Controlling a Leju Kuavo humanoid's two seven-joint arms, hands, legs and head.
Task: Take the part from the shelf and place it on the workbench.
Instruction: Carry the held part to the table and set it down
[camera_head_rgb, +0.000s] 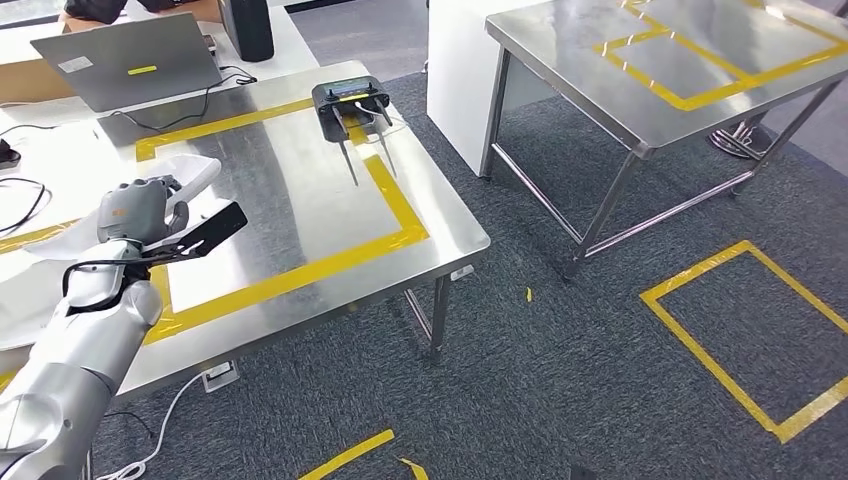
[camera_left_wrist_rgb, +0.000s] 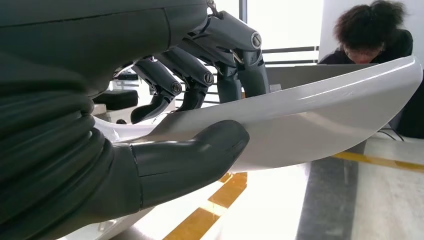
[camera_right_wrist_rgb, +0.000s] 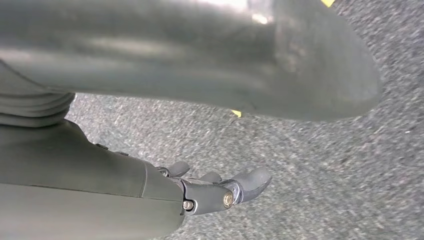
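**Fingers clasped on the white part, carried over the table**

Fingers (camera_left_wrist_rgb: 200, 75) curled over the upper face of the white part (camera_left_wrist_rgb: 310, 115), thumb pressed beneath: a firm hold by the left hand (camera_head_rgb: 140, 215), seen from the head view poised above the near left corner of the steel table (camera_head_rgb: 300, 190). Part clear of the shelf and held aloft, not yet resting on the surface. Step in hand, as judged: the carry, close to the set-down. Next move likely calls for lowering until the part bears flat on the steel, inside the yellow tape outline (camera_head_rgb: 390, 195), then loosening the clasp without dragging the piece.

Right hand (camera_right_wrist_rgb: 220, 187) hanging beside the body over grey carpet (camera_right_wrist_rgb: 325, 165), loosely curled and holding nothing.

On the same surface: a black device (camera_head_rgb: 350, 100) with thin prongs near the far edge. Beyond it, a laptop (camera_head_rgb: 130, 60) with cables. A second steel bench (camera_head_rgb: 680, 70), also taped in yellow, to the right; more yellow tape on the carpet. A person (camera_left_wrist_rgb: 375, 30) seated behind, in the left wrist view.
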